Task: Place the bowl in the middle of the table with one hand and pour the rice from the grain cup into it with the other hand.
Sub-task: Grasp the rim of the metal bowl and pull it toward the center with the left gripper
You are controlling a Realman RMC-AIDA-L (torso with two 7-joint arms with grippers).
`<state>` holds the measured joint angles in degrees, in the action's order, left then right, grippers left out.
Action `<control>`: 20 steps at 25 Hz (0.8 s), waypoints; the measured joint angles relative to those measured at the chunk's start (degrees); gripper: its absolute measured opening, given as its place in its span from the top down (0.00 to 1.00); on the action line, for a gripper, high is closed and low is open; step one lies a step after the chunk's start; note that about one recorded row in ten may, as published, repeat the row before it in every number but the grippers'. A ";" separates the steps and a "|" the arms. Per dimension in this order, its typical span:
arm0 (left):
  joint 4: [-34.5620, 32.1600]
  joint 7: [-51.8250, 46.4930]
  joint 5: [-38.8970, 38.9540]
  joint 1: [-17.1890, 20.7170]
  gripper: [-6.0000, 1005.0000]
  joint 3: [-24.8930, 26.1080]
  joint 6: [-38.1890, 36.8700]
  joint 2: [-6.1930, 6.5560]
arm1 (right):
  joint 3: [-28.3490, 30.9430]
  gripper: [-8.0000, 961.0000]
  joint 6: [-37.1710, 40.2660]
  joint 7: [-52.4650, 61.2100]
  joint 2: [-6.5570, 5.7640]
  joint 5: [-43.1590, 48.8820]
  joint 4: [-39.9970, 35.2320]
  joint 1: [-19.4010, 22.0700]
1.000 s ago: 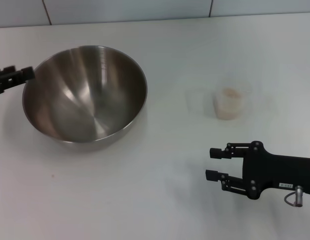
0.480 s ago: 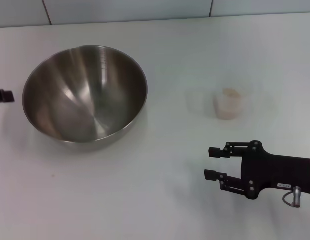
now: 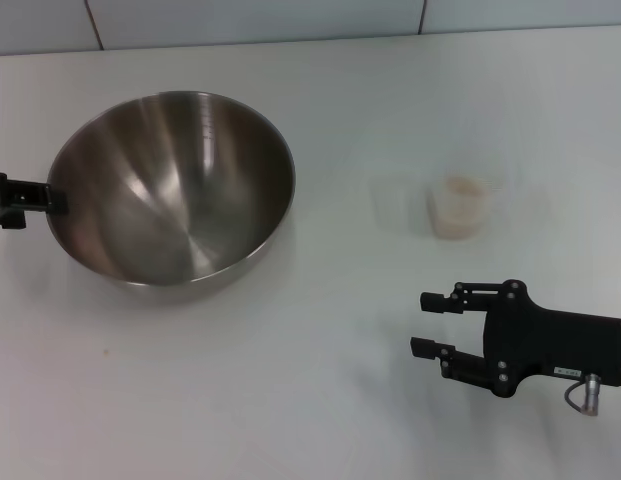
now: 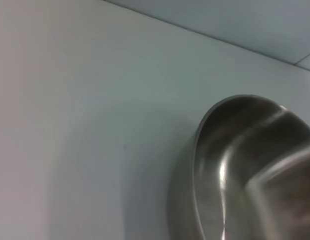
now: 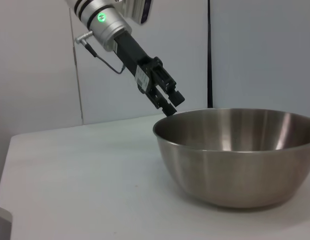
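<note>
The large shiny stainless-steel bowl (image 3: 171,187) sat upright, mouth upward, near the white worktop's (image 3: 290,380) left edge, the black left gripper (image 3: 30,197) at its rim, grip unclear, while the right gripper (image 3: 430,323) hovered partly open near the small clear rice-filled cup (image 3: 457,207).

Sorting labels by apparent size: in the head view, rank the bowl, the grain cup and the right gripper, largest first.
1. bowl, by far the largest.
2. right gripper with its black body; nearer the camera, so this is unsure.
3. grain cup, smallest.
</note>
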<state>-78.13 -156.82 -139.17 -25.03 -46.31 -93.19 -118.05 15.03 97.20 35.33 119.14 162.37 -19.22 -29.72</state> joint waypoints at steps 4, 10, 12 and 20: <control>-0.67 -1.33 -2.25 -1.28 0.35 -0.64 -1.44 -0.08 | 0.00 0.49 0.00 0.00 -0.01 -0.05 -0.01 0.01; -1.27 -3.75 -5.50 -4.00 0.35 -3.01 -3.29 -0.33 | -0.05 0.49 0.06 -0.04 -0.04 -0.83 0.06 0.03; -1.46 -4.23 -7.04 -4.71 0.35 -4.46 -3.02 -0.37 | -0.13 0.49 0.38 -0.42 -0.05 -1.55 0.06 0.10; -0.21 -4.28 -8.77 -6.15 0.35 -5.65 -2.31 -0.51 | 0.00 0.49 0.86 -1.27 -0.13 -1.74 0.86 0.54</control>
<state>-78.34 -161.10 -147.94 -31.17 -51.96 -95.50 -118.56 15.03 98.05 34.06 119.00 160.63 -18.37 -29.18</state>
